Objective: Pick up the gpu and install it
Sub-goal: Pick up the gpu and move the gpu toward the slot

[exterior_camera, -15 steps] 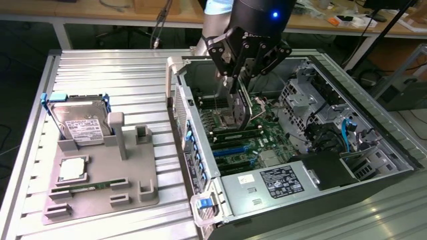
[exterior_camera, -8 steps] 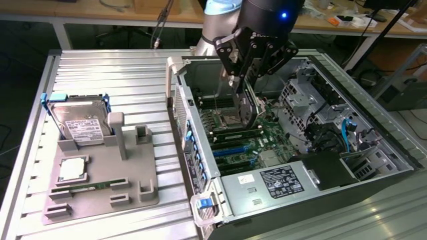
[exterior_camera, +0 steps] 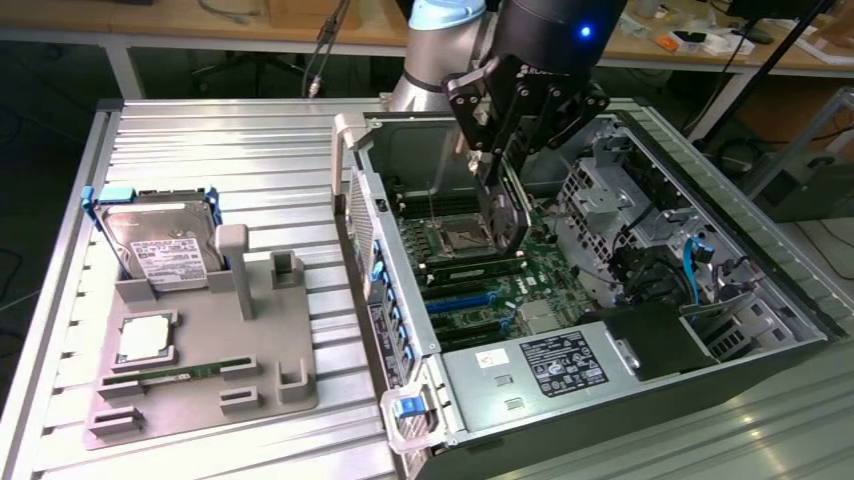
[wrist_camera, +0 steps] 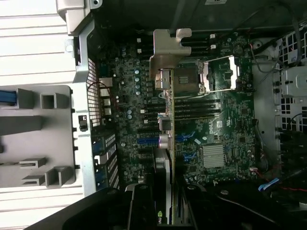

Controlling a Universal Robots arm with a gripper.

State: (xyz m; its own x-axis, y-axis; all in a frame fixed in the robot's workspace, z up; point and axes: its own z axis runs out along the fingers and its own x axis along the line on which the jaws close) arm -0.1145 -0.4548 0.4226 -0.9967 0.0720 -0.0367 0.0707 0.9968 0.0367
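Observation:
My gripper (exterior_camera: 503,160) hangs over the open computer case (exterior_camera: 400,300), shut on the gpu (exterior_camera: 505,218). The card is held on edge, a thin dark board pointing down at the motherboard (exterior_camera: 534,290). Its lower end is just above the CPU socket (exterior_camera: 463,237) and the memory slots; I cannot tell whether it touches the board. In the wrist view the gpu (wrist_camera: 166,143) is edge-on, with its silver end bracket (wrist_camera: 167,52) at the far end. Both dark fingers (wrist_camera: 139,206) clamp the card's near end, the gripper (wrist_camera: 166,196) straddling it. The blue expansion slots (exterior_camera: 461,300) lie beside the card.
A grey fixture tray (exterior_camera: 280,340) at the exterior view's left holds a silver hard drive (exterior_camera: 160,245), a CPU (exterior_camera: 144,338) and a green RAM stick (exterior_camera: 180,375). Inside the case stand a power supply (exterior_camera: 547,365), a drive cage (exterior_camera: 607,195) and blue cables (exterior_camera: 694,265).

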